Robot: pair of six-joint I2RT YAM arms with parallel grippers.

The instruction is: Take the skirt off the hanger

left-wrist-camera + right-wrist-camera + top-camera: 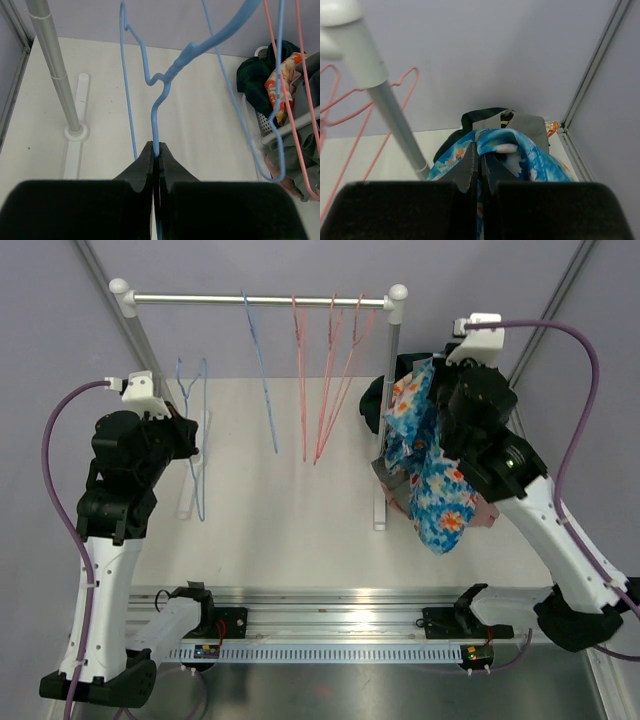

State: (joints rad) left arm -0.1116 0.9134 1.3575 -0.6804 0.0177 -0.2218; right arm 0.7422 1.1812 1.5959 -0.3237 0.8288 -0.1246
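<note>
The left gripper (156, 148) is closed tight on the wire of a thin blue plastic hanger (189, 52). The right gripper (480, 151) is pinched shut on the crumpled blue floral fabric skirt (438, 495), which is held draped just right of the silver metal clothes rail (260, 300).

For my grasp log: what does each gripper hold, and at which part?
The left gripper pinches the blue hanger by its wire below the twisted neck. The right gripper pinches the floral skirt by a fold of its cloth.
</note>
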